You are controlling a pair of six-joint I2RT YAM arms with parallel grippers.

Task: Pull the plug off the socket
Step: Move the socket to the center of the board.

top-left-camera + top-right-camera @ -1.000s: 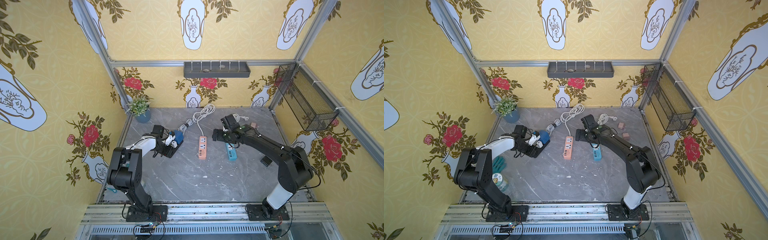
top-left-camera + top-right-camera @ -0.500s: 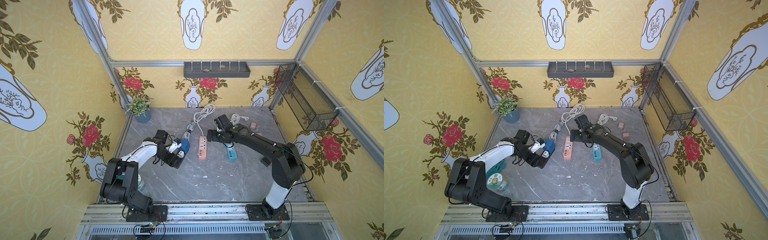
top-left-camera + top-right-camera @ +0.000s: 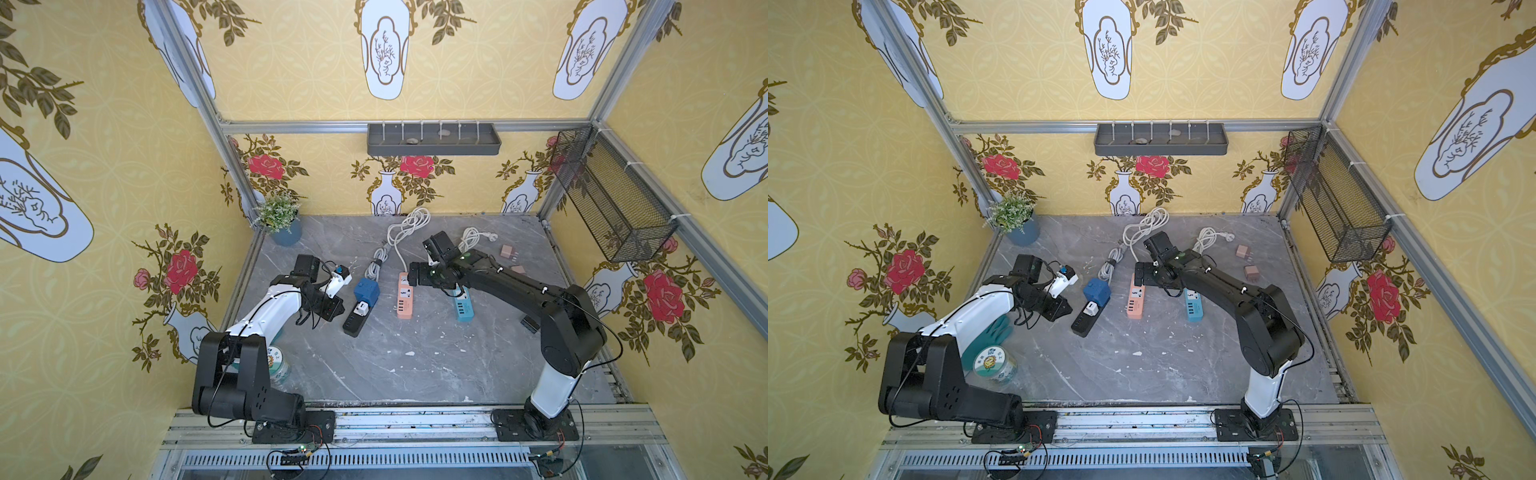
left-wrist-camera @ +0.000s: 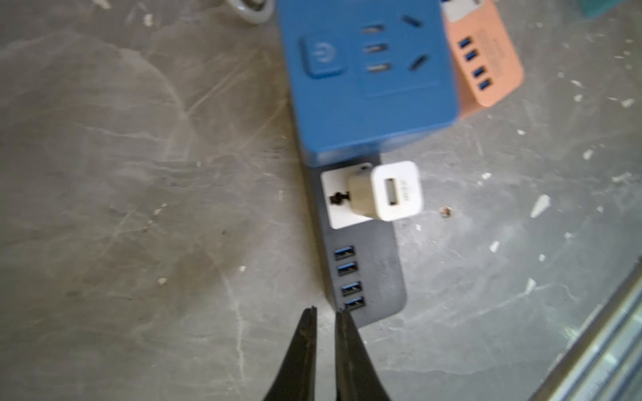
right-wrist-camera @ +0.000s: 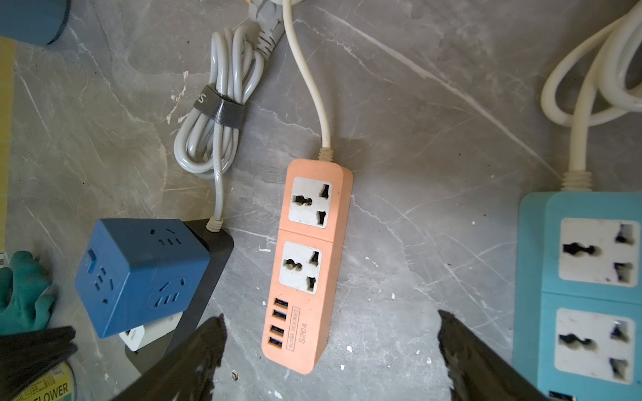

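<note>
A black power strip (image 3: 355,322) (image 3: 1084,324) lies left of centre on the grey table. Two plugs stand in it: a blue cube adapter (image 3: 367,289) (image 4: 368,76) and a small white USB charger (image 3: 360,309) (image 4: 392,191). My left gripper (image 3: 334,309) (image 4: 326,312) is shut and empty. It hovers beside the strip's USB end (image 4: 368,270) and touches neither plug. My right gripper (image 3: 415,274) (image 5: 330,317) is open. It hangs over an orange power strip (image 5: 309,260), whose sockets are bare.
A light blue strip (image 3: 462,305) lies right of the orange one, with white cords (image 3: 409,222) trailing to the back wall. A bundled grey cord (image 5: 215,114) runs from the black strip. A potted plant (image 3: 280,220), green glove (image 3: 988,332), tin (image 3: 994,363) and pink plugs (image 3: 508,251) sit around the edges.
My left gripper has come off the USB end of the black strip, drawn back left and shut. The black strip with both plugs has shifted forward and right. My right gripper has moved left over the orange strip.
</note>
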